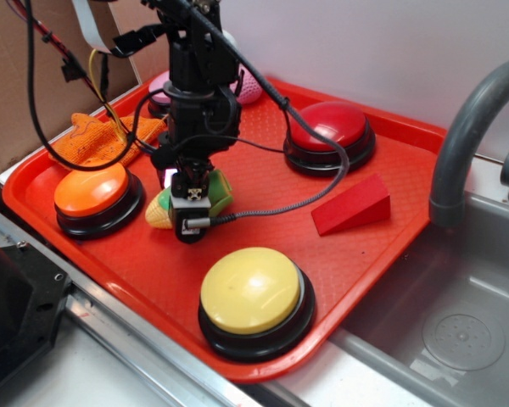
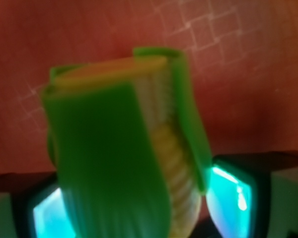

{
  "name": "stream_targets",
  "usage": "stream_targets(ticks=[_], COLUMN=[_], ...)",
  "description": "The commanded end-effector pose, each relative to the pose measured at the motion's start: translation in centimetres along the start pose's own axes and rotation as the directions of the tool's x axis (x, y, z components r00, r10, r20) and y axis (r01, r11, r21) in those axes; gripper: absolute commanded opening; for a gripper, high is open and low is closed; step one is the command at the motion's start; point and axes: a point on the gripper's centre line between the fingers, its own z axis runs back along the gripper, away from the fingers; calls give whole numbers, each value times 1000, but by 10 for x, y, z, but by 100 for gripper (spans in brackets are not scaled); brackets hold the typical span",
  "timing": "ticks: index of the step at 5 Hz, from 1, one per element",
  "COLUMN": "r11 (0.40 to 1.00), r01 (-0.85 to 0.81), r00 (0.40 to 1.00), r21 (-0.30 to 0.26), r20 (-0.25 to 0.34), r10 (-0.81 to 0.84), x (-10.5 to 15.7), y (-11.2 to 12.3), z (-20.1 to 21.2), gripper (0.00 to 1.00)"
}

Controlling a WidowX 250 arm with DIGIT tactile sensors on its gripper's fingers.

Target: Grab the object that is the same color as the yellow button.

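**Desk:** What's on your screens, biggest thing first?

**Operator:** I've got a red tray [image 1: 382, 254] filling most of the outside view, with a grey sink [image 1: 458, 331] and a curved faucet [image 1: 467, 127] off to its right. On the tray, the yellow button [image 1: 253, 291] sits nearest the front edge, pale dome on a black base. I see a red button [image 1: 329, 127] toward the back right and an orange button [image 1: 92, 190] on the left. Behind the orange one lies an orange knitted cloth [image 1: 97, 140], and a red wedge block [image 1: 353, 205] rests between the red button and the tray's right rim.

**Desk:** And the arm?

**Operator:** My arm [image 1: 195, 93] stands over the middle of the tray, pointing down, cables trailing off it. The gripper [image 1: 189, 203] is right down at the corn [image 1: 163, 209].

**Desk:** Where exactly is the corn?

**Operator:** Mid-tray, just right of the orange button and behind the yellow one, well apart from the wedge. I can't tell whether it rests on the tray or is raised.

**Desk:** Fingers?

**Operator:** In my wrist view the corn [image 2: 124, 163] fills the frame, blurred, green husk with a strip of yellow kernels, and the glowing pads [image 2: 52, 218] sit on either side of it. They bracket it closely, but I can't tell whether they are actually pressing on it.
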Motion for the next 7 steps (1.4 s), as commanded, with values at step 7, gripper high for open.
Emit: stream_targets(ticks=[7], r11=[771], r01=[-630], r00=[749], r21=[-92], r20=[187], r10=[635], x=[-148], y=[-4], z=[178], gripper=[0])
